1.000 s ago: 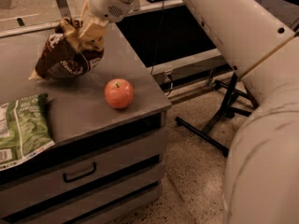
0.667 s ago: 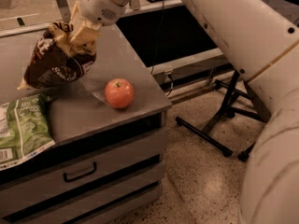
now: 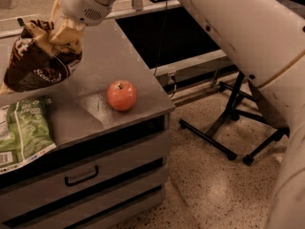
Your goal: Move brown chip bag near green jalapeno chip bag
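The brown chip bag is dark brown and glossy with white lettering, and hangs in the air above the left part of the grey cabinet top. My gripper is shut on the bag's crumpled top end and holds it tilted. The green jalapeno chip bag lies flat at the cabinet's front left, right below the brown bag, partly cut off by the picture's left edge.
A red apple stands on the cabinet top near its front right corner. The cabinet has drawers with a handle below. A black stand's legs spread on the speckled floor to the right. My white arm fills the upper right.
My gripper has carried the brown chip bag to the left and a little toward the front. The bag now hangs above the green bag. The apple has not moved.
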`<state>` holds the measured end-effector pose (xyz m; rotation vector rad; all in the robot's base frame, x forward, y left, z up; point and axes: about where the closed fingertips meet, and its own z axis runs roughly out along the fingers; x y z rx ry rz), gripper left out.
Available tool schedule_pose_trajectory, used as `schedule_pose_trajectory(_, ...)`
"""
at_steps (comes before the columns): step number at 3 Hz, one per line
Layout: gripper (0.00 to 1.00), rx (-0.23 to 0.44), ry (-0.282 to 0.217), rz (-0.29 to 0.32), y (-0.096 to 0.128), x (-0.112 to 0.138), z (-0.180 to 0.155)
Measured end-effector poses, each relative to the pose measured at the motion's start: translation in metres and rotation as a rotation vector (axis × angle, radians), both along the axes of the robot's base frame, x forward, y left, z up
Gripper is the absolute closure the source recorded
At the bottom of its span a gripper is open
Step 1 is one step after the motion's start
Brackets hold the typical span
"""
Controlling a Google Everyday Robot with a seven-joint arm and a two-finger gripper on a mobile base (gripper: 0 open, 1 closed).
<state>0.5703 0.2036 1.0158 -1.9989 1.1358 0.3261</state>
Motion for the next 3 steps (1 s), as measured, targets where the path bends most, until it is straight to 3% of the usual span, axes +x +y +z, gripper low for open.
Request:
schedule_pose_trajectory(1,0.79,0.033,-0.02,-0.003,0.0102,-0.0013,0.0079)
schedule_pose_trajectory(2,0.48,0.031,-0.018,0.002,0.0122,-0.0026,0.007)
schedule_pose_trajectory(3,0.25,0.03,-0.018,0.004,0.0135,-0.0035,0.0066)
